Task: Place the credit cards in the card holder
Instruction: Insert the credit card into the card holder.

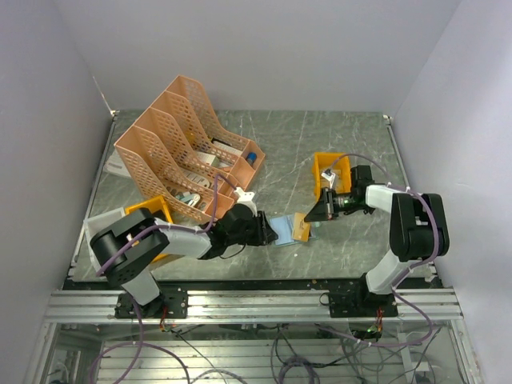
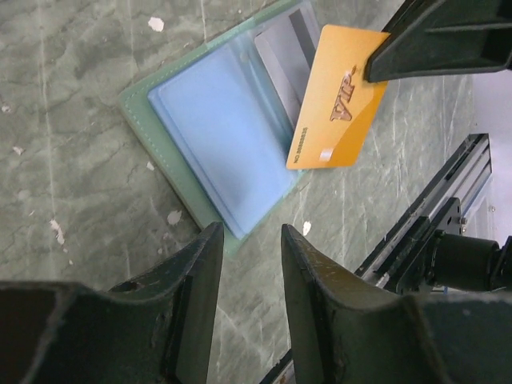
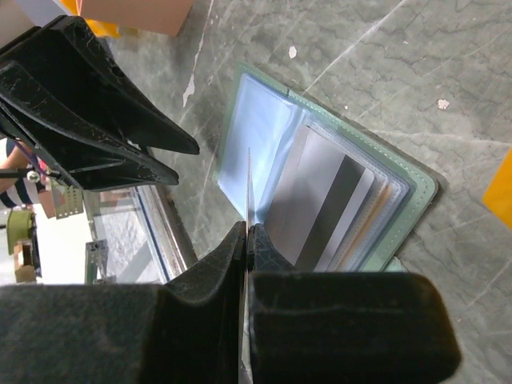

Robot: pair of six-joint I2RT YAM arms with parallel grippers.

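The card holder [image 1: 282,227] lies open on the marble table, grey-green with clear bluish sleeves [image 2: 224,128]. A grey card with a dark stripe [image 3: 328,200] sits in one of its sleeves. My right gripper [image 3: 249,228] is shut on a gold card marked VIP [image 2: 336,100], seen edge-on in the right wrist view, and holds it tilted over the holder's open sleeves [image 3: 264,136]. My left gripper [image 2: 252,232] is open and empty, its fingertips [image 2: 210,240] at the holder's near corner. In the top view the left gripper [image 1: 268,232] and the right gripper [image 1: 314,214] flank the holder.
A peach lattice file rack [image 1: 180,148] stands at the back left. An orange bin [image 1: 332,170] is behind my right gripper; another orange bin [image 1: 156,210] is by my left arm. The metal front rail [image 2: 448,208] runs close to the holder.
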